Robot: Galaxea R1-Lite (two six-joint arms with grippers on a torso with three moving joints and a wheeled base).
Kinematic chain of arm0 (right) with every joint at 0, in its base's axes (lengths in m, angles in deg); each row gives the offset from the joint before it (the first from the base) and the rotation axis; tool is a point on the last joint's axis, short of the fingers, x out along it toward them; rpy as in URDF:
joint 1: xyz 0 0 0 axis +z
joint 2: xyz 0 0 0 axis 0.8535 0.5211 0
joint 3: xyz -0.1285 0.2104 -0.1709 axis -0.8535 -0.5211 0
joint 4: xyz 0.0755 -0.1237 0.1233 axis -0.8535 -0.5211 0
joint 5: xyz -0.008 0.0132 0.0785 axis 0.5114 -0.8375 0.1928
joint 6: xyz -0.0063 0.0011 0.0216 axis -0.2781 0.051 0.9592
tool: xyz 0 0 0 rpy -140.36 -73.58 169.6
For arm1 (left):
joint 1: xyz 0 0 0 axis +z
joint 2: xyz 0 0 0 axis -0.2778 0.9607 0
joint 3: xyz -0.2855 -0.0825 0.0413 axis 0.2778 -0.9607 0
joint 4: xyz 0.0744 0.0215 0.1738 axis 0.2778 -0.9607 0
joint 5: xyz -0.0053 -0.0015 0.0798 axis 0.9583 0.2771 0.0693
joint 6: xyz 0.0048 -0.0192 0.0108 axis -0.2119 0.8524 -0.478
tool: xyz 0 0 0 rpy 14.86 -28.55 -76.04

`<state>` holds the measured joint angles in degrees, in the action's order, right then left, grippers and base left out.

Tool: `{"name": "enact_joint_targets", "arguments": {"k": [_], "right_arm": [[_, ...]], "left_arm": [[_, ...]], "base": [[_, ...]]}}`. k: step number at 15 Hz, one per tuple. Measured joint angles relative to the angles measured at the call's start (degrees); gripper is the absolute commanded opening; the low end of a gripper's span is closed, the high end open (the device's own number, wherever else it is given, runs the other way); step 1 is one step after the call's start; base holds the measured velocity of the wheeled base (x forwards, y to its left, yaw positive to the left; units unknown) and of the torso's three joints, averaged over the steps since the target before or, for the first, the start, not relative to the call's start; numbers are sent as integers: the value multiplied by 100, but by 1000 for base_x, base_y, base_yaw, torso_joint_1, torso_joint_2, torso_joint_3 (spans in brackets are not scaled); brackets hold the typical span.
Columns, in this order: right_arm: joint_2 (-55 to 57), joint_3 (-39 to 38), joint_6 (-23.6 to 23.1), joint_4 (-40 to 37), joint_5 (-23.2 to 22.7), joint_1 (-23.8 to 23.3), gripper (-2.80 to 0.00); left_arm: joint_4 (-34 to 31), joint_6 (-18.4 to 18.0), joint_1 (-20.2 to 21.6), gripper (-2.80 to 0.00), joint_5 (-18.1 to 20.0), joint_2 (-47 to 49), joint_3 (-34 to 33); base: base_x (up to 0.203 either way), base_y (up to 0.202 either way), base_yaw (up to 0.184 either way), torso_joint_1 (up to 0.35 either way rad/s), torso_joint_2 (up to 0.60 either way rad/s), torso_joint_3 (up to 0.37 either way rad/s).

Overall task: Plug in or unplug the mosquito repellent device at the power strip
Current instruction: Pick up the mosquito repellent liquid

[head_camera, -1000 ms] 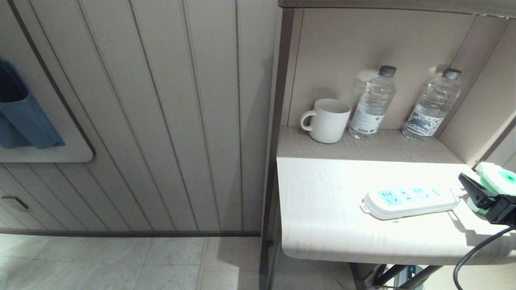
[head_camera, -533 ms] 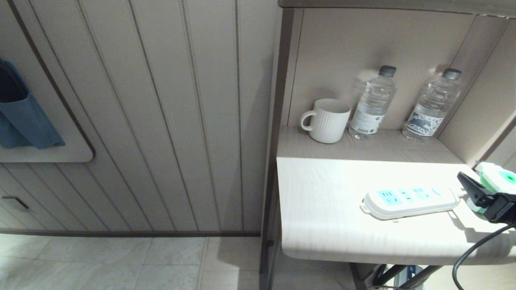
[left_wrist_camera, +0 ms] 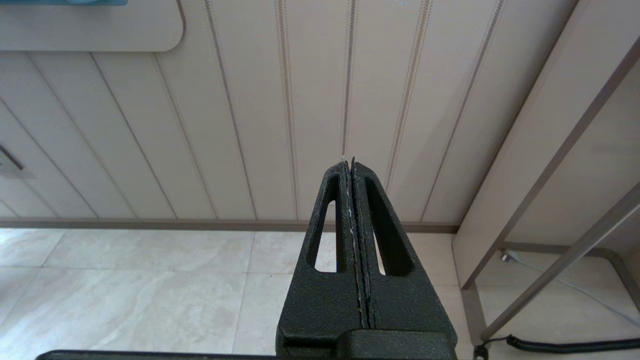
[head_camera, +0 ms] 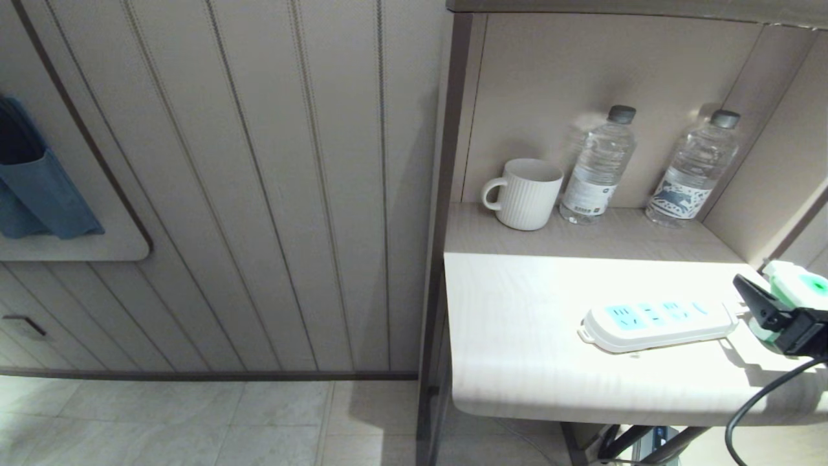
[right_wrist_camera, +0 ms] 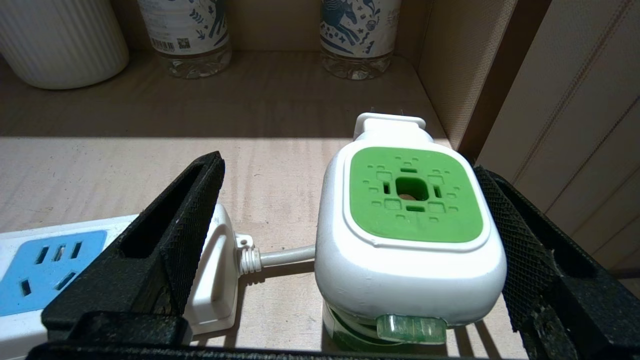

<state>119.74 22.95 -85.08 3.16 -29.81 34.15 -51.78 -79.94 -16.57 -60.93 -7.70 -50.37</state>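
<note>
Nothing has shifted over the last second: the right claw (right_wrist_camera: 345,240) still brackets, spread wide, the unplugged mosquito repellent device (right_wrist_camera: 407,235) at the tabletop's (head_camera: 517,336) three o'clock edge beside the power strip (head_camera: 656,320), so grasping remains ahead.

A sunlit pale table (head_camera: 517,336) stands against a beige panelled wall (head_camera: 259,194) above a tiled floor (head_camera: 194,421).

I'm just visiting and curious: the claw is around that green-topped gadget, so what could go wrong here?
The open right gripper straddles the mosquito repellent device off-centre: one finger is almost touching, the other far off, so closing could shove or tip it. The power strip's cord runs right beside it and might get pinched.
</note>
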Motion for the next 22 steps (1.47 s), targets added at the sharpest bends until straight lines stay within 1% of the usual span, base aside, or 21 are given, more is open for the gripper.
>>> {"name": "enact_joint_targets", "arguments": {"k": [4,5,18,22], "right_arm": [[7,6,0,0,0,6,0],[11,6,-1,0,0,9,-280],[20,-121,26,2,11,16,-280],[-461,-9,313,-86,56,22,-280]], "left_arm": [[0,0,0,-280,0,0,0],[0,0,0,-280,0,0,0],[0,2,0,-280,0,0,-2],[0,0,0,-280,0,0,-5]], "base": [[0,0,0,0,0,0],[0,0,0,0,0,0],[0,0,0,0,0,0],[0,0,0,0,0,0]]}}
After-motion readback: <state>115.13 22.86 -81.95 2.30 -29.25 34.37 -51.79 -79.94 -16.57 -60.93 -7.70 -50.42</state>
